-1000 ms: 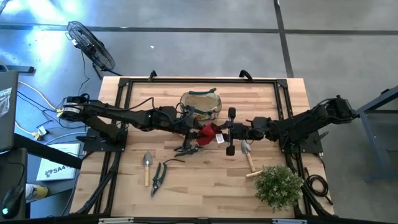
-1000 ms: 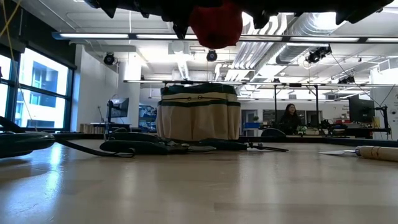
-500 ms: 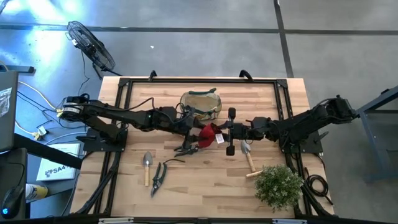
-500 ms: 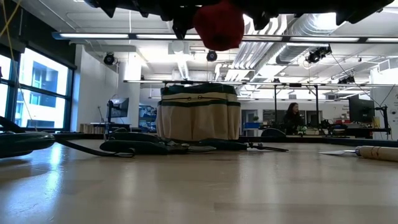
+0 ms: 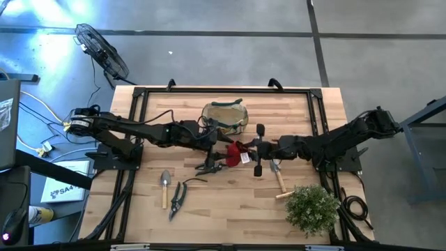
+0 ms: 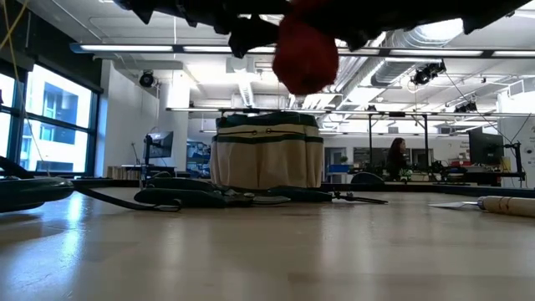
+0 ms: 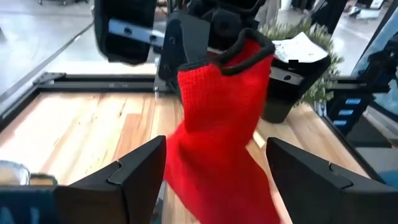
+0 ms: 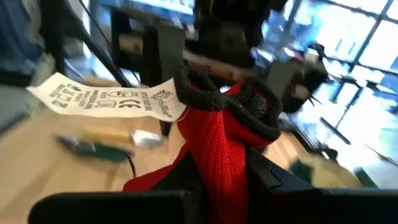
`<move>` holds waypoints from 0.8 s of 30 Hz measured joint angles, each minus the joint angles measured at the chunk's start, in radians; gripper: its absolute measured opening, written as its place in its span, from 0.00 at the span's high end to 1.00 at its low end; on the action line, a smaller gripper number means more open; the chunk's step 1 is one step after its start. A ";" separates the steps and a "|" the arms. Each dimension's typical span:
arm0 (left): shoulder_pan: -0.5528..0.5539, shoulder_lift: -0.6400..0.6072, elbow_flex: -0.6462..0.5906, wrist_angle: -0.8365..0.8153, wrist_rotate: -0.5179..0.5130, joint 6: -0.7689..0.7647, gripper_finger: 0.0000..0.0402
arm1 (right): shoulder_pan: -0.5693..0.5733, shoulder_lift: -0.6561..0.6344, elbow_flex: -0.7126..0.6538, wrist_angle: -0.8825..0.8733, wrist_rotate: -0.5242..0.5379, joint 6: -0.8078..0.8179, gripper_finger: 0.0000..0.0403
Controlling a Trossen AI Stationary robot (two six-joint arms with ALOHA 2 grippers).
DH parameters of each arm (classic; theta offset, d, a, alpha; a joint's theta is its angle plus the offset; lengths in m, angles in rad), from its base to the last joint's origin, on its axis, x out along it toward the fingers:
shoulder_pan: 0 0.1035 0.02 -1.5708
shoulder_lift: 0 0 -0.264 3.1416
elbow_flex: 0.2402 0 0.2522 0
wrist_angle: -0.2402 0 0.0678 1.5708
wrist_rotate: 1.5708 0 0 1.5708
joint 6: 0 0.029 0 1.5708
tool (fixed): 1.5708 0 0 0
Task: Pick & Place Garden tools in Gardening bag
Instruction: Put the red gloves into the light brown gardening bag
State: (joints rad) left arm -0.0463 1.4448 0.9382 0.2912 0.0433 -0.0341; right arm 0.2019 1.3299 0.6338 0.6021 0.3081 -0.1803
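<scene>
Left gripper [image 5: 221, 155]: near the table's middle, just in front of the gardening bag; fingers [image 7: 134, 168] spread wide, the red glove hanging between them without being clamped.
Right gripper [image 5: 245, 151]: facing the left gripper from the other side, fingers clenched on the cuff end of the red glove.
Red glove [image 5: 234, 152]: held above the table [image 5: 230, 202] between the two grippers; in the low view [image 6: 306, 52] it hangs clear of the tabletop; a white label [image 8: 106, 98] is attached at its dark-edged cuff.
Gardening bag [image 5: 226, 116]: upright toward the far edge of the table, near its centre, mouth open upward.
Pruning shears, middle [image 5: 209, 166]: lying flat just beneath the left gripper.
Trowel, left [image 5: 165, 185]: flat toward the near left corner, blade pointing to the far edge.
Pruning shears, left [image 5: 176, 200]: flat just beside that trowel, on its right.
Trowel, right [image 5: 278, 177]: flat toward the near right corner, below the right arm.
Bushy green plant [image 5: 311, 208]: at the near right corner, just beside the right trowel's handle.
</scene>
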 joint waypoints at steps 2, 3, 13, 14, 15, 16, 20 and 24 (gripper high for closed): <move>0.000 0.000 0.000 -0.029 -0.006 0.001 0.32 | 0.018 -0.011 0.000 -0.044 0.054 0.000 0.89; 0.000 0.000 0.000 -0.039 -0.007 0.001 0.32 | 0.027 -0.020 0.000 -0.066 0.074 0.000 0.89; 0.000 -0.024 0.002 -0.166 -0.009 0.000 0.32 | 0.115 -0.133 0.000 -0.233 0.364 -0.031 0.89; 0.000 -0.028 0.000 -0.186 -0.010 -0.001 0.32 | 0.112 -0.145 0.000 -0.231 0.371 -0.039 0.89; 0.000 -0.028 0.000 -0.190 -0.010 -0.001 0.32 | 0.107 -0.159 0.000 -0.232 0.372 -0.050 0.89; 0.000 -0.029 0.000 -0.196 -0.010 -0.002 0.32 | 0.100 -0.169 0.000 -0.231 0.371 -0.058 0.89; 0.000 -0.042 0.000 -0.223 -0.008 -0.033 0.32 | 0.033 -0.188 0.001 -0.226 0.359 -0.070 0.89; 0.000 -0.042 0.001 -0.241 -0.007 -0.050 0.32 | -0.062 -0.187 0.001 -0.220 0.225 -0.055 0.89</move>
State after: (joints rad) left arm -0.0463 1.4029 0.9390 0.0506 0.0368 -0.0837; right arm 0.1402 1.1427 0.6346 0.3822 0.5329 -0.2358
